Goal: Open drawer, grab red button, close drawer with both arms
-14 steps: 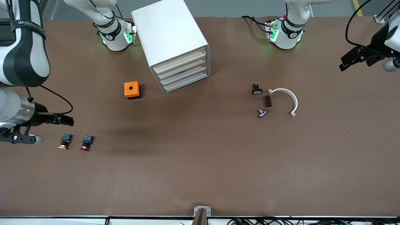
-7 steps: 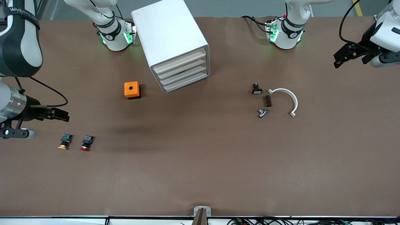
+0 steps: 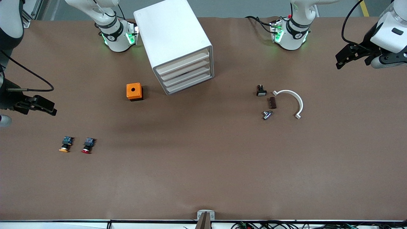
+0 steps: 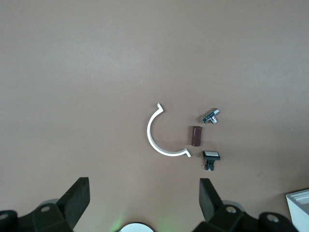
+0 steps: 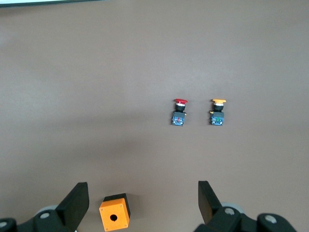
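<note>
The white cabinet (image 3: 173, 38) stands near the robots' bases, and each stacked drawer (image 3: 186, 72) in it is shut. The red-capped button (image 3: 86, 146) (image 5: 179, 112) lies on the table toward the right arm's end, beside a yellow-capped button (image 3: 65, 144) (image 5: 217, 112). My right gripper (image 3: 47, 108) (image 5: 143, 195) hangs open and empty over bare table at that end. Over the left arm's end of the table, my left gripper (image 3: 339, 62) (image 4: 144, 193) is also open and holds nothing.
A small orange box with a hole (image 3: 134, 91) (image 5: 114, 211) sits beside the cabinet. Toward the left arm's end lie a white curved piece (image 3: 300, 101) (image 4: 161, 137), a brown block (image 3: 272, 102), a black-and-white switch (image 3: 261, 91) and a small metal part (image 3: 266, 114).
The right gripper has drawn back toward the right arm's end of the table, away from the buttons. The left gripper has shifted a little toward the table's middle. Both stayed open.
</note>
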Tool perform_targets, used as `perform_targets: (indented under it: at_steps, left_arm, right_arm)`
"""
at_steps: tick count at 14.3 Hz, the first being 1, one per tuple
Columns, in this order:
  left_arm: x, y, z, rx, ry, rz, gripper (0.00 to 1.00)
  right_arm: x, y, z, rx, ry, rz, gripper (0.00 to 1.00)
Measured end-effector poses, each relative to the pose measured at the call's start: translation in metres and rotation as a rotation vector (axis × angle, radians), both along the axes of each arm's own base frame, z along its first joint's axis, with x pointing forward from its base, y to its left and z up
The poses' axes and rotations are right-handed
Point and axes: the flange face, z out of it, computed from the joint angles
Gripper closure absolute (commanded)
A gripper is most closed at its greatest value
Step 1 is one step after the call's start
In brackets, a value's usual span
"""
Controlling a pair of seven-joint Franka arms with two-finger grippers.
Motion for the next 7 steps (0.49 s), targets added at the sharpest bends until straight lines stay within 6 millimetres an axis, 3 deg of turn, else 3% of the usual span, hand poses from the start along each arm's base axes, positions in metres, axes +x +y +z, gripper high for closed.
perform_targets:
  at_steps: [7]
  left_arm:
    - [0.000,0.001,-0.004,0.001,0.008,0.001,0.00]
  right_arm:
    - [-0.027,0.001,0.011,0.012,0.114,0.001,0.00]
